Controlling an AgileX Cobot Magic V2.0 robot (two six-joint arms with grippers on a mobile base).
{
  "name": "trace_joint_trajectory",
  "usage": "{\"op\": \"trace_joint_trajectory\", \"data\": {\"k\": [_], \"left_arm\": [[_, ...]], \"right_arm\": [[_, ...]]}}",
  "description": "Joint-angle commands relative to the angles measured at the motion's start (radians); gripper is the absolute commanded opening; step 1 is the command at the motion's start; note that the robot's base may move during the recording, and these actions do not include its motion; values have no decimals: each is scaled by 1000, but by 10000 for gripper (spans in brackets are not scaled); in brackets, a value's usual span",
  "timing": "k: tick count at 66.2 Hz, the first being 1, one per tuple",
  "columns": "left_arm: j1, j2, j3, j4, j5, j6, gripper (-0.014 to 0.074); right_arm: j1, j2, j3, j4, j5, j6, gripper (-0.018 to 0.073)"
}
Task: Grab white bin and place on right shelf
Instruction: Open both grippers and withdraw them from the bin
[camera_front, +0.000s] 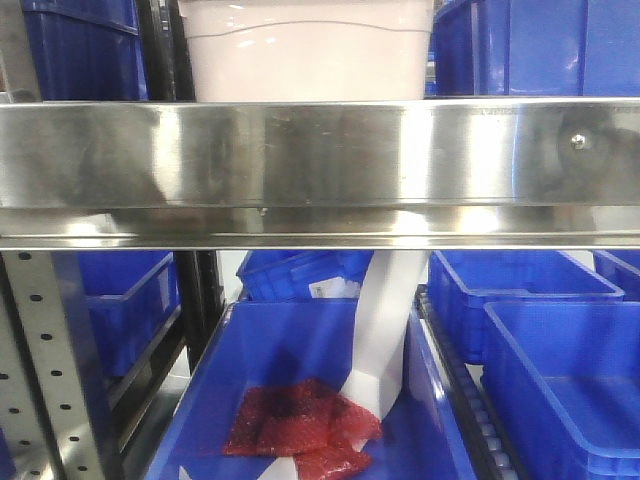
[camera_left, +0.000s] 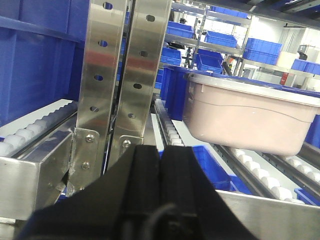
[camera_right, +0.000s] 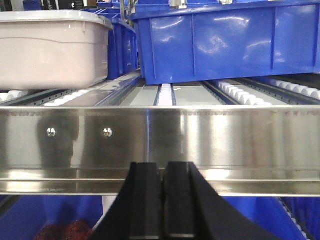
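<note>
White bin (camera_front: 305, 50) on right shelf (camera_front: 320, 160) rollers — behind front rail, crates flanking.

Front camera sits close against the right shelf (camera_front: 320, 160), rail filling mid-frame, looking level past it. Left wrist camera peers over its closed left end effector (camera_left: 160, 165), angled rightward past the perforated uprights (camera_left: 120, 75). Right wrist camera looks straight ahead, rail just beyond the right end effector (camera_right: 163, 172). All three catch the white bin (camera_front: 310, 50).
</note>
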Motion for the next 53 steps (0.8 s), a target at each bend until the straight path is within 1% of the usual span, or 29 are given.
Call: {"op": "trace_joint_trajectory", "data": {"k": [1,53], "left_arm": [[-8,8,-27,-9,-69,4,-118],[-8,8,-27,-9,-69,4,-118]], "right_arm": [[2,-20,0,5,-77,-12,55],[2,-20,0,5,-75,-12,55]]}}
